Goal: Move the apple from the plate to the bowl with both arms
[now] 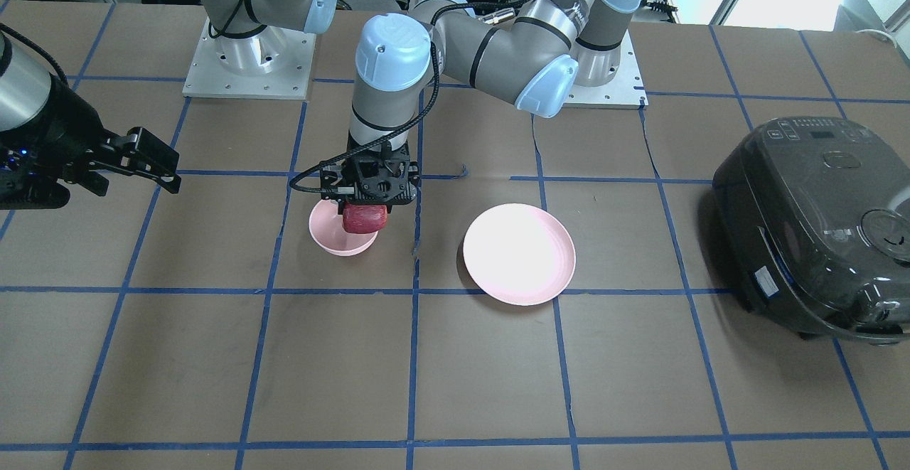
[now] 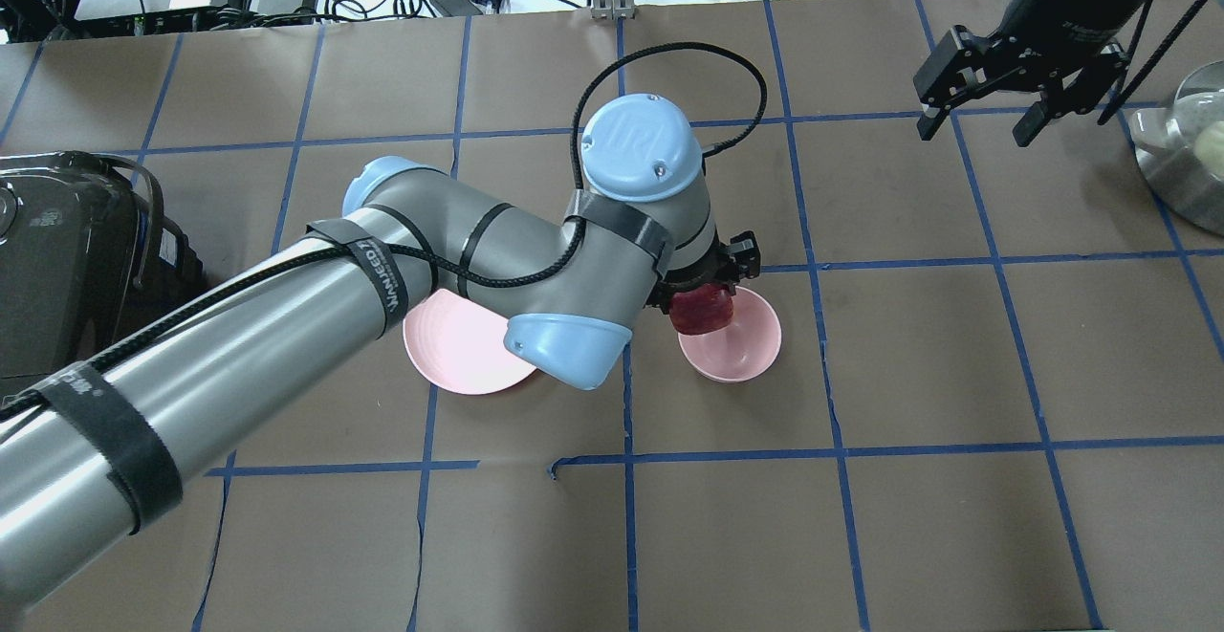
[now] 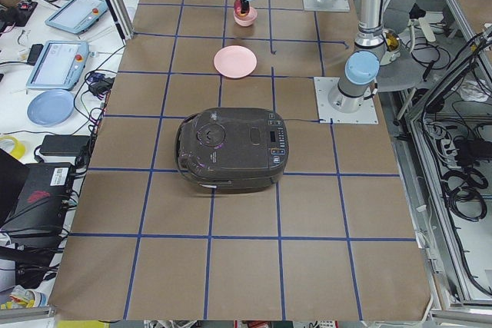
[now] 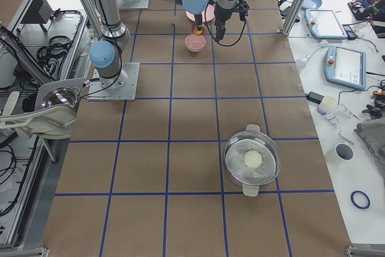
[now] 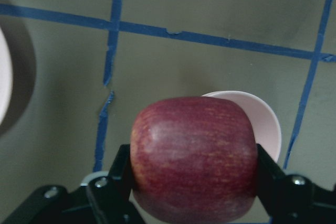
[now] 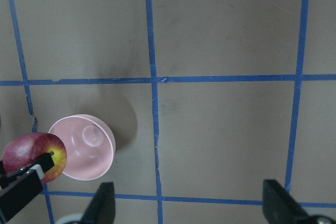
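The placing step is in hand. The left hand [image 5: 193, 182] grips the apple [image 1: 365, 219] by its sides, fingers [image 5: 119, 174] pressed against the dark red skin, and holds it over the small pink bowl [image 2: 741, 353]. The apple is not centred. It hangs above the rim on the side toward the plate [image 1: 519, 253], which lies bare just to the bowl's left in the overhead view. The apple does not touch the rim.

The right hand [image 2: 977, 116] hangs with its jaws spread and empty, well apart from both dishes over the far right of the counter [image 1: 213, 356].

The next move likely calls for a small shift toward the bowl's middle. A short descent should follow, and the fingers should part only once the apple sits low inside, or it may roll off the rim.
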Controlling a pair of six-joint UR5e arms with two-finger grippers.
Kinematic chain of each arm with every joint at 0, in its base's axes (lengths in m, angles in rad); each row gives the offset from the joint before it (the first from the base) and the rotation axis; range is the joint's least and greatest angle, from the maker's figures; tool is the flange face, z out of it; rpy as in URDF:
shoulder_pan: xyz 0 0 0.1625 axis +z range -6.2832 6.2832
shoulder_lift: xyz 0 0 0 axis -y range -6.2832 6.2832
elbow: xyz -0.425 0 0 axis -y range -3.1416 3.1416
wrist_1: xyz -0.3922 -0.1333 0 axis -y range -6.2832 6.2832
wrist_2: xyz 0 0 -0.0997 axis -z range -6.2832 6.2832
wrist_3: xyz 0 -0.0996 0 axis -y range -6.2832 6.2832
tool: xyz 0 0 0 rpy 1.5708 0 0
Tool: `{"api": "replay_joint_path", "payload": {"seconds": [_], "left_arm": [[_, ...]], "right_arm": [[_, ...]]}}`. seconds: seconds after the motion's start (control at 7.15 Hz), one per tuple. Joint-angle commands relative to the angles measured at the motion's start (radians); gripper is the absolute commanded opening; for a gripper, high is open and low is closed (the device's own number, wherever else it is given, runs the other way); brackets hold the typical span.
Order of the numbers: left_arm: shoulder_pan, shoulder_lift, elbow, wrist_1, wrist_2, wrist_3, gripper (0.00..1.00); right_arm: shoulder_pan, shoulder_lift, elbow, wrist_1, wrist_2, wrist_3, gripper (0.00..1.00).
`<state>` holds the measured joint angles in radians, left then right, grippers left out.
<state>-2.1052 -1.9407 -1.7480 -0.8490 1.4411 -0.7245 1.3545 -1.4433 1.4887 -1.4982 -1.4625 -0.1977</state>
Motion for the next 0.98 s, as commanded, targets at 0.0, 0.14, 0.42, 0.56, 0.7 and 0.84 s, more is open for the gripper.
{"api": "replay_joint_path", "payload": {"seconds": [0.0, 0.14, 0.42, 0.56, 0.7, 0.84], "left_arm": [[-0.021, -0.040, 0.013, 0.062, -0.004, -0.045, 0.00], [-0.030, -0.053, 0.021, 0.062, -0.004, -0.050, 0.00], [-0.056, -0.070, 0.024, 0.061, 0.009, -0.053, 0.02], [-0.056, -0.079, 0.024, 0.061, 0.010, -0.052, 0.11], [-0.056, -0.080, 0.024, 0.061, 0.010, -0.041, 0.24], [-0.055, -0.083, 0.024, 0.059, 0.012, -0.036, 0.44]], "right_arm": [[-0.002, -0.028, -0.004, -0.003, -0.001, 0.000, 1.00], [-0.005, -0.026, -0.001, -0.005, -0.012, 0.000, 1.00], [-0.003, -0.039, 0.001, -0.008, -0.013, 0.001, 1.00], [-0.003, -0.037, 0.010, -0.002, -0.016, 0.000, 1.00], [-0.005, -0.040, 0.007, -0.008, -0.016, 0.000, 1.00], [0.000, -0.042, 0.011, -0.008, -0.006, 0.001, 1.00]]}}
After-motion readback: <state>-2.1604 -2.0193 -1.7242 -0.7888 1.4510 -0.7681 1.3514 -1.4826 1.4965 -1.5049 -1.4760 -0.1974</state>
